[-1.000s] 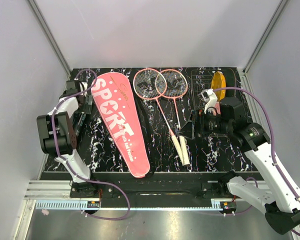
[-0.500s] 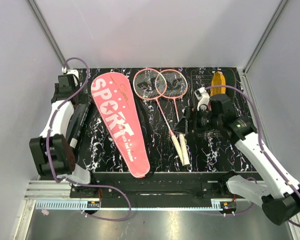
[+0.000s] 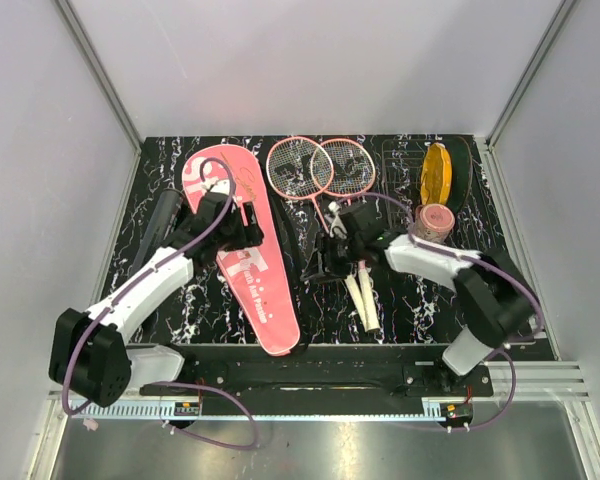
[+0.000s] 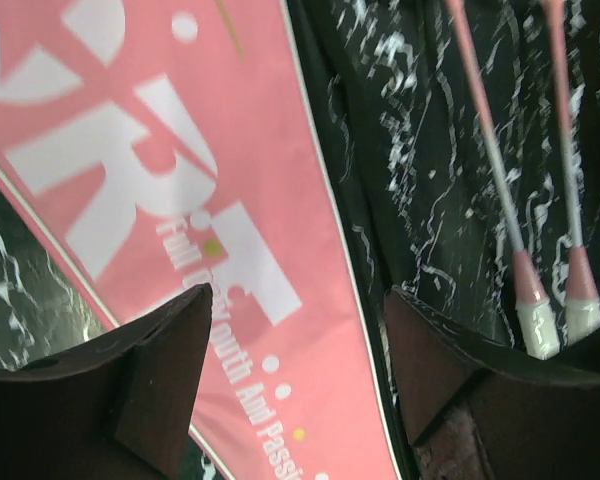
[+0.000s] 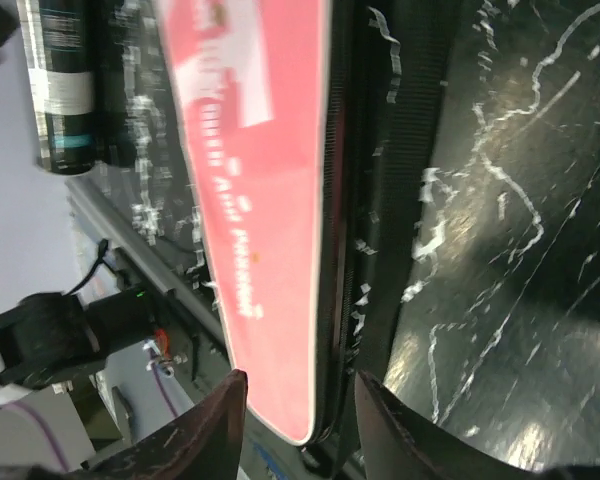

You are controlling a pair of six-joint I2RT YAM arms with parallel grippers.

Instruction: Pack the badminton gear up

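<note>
Black marbled table (image 3: 420, 300): pink cover (image 4: 180, 150) beneath spread left pincer (image 4: 300, 345).

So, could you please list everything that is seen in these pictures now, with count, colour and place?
cover: one, pink with white "SPORT" lettering, flat, left of centre
rackets: two, pink frames, white handles, centre, heads overlapping at the back
tube: one, black, left of the cover
disc: one, yellow, back right
cup: one, pinkish, in front of the disc
table: one, black with white marbling
left gripper: one, dark, open above the cover
right gripper: one, dark, open, over the racket shafts
</note>
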